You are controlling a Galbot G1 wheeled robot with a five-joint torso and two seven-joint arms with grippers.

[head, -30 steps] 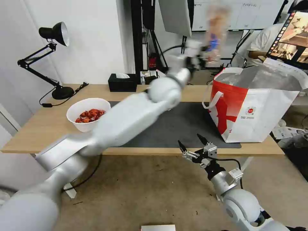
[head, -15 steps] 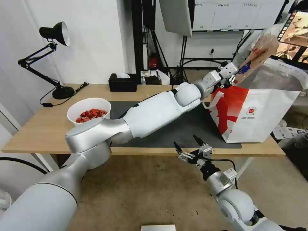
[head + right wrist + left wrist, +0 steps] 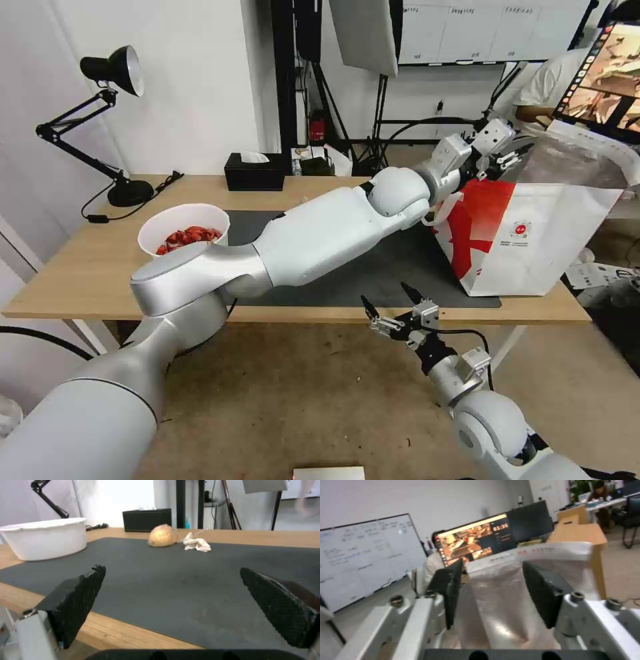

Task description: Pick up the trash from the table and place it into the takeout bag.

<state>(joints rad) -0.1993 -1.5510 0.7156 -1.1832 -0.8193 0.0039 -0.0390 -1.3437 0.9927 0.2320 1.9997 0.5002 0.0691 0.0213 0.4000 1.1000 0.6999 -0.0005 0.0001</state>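
My left arm reaches across the table [image 3: 80, 267] to the white-and-red takeout bag [image 3: 533, 233]. The left gripper [image 3: 512, 155] hangs open at the bag's near upper rim with nothing between its fingers. In the left wrist view the left gripper [image 3: 493, 566] looks onto the bag's foil lining [image 3: 500, 605]. A white bowl of red shells [image 3: 183, 233] stands at the mat's left end. The right gripper [image 3: 385, 295] is open just above the table's front edge. Past the right gripper [image 3: 171, 568] lie the bowl [image 3: 45, 537], a beige lump in a clear bag [image 3: 162, 535] and a white tissue [image 3: 196, 544].
A black tissue box [image 3: 253, 172] sits at the table's back edge and a black desk lamp [image 3: 110, 70] at the back left. The dark grey mat [image 3: 373, 260] covers the table's middle. A monitor [image 3: 610, 63] and a seated person are behind the bag.
The left gripper carried the clear food tray up to the bag's mouth. The tray is now gone from it and its fingers stand open. The right arm has barely moved.
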